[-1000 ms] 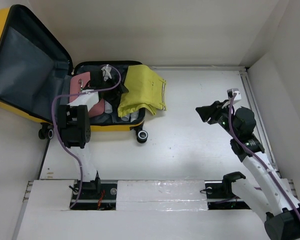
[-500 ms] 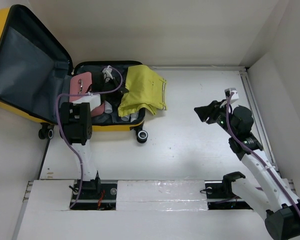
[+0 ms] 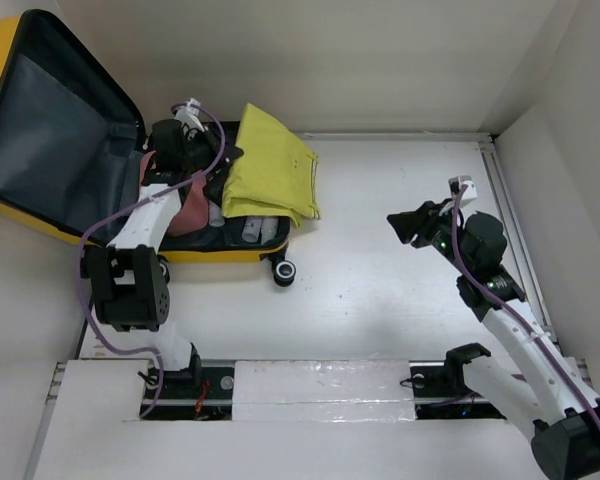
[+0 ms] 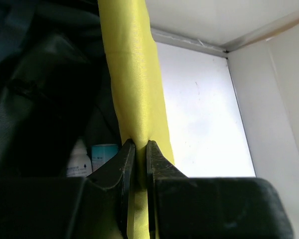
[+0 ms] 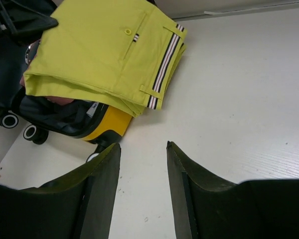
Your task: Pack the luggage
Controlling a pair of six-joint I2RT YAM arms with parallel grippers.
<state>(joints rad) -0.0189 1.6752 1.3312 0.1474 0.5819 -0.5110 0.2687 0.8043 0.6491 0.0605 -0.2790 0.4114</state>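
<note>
Top external shows the luggage [image 3: 55, 130] lying open at the far left corner of the counter [image 3: 380, 290]. Its grey-lined lid is thrown back to the left and its base sits close to the back wall. A black wheel [image 3: 283, 272] sticks out at the near right corner of the base.

A folded yellow garment [image 3: 270, 175] lies over the right part of the base. Its right edge hangs past the rim, so it covers much of what is packed beneath. The left arm reaches across the base from the near side and hides more of the contents.

Still visible in the base are a pink pouch [image 3: 185, 210] under the arm and some small white bottles [image 3: 255, 228] near the front rim (the left wrist view shows one with a pale blue cap [image 4: 103, 151]).

The left claw [image 4: 138, 149] is pressed together on an edge of the garment, with the cloth running up between its two fingers.

The right claw [image 5: 142, 147] hangs spread and holds nothing. It is over bare counter, well apart from the luggage and facing it. From there its camera sees the garment's button, belt loops and striped waistband. A purple cable trails along each arm.
</note>
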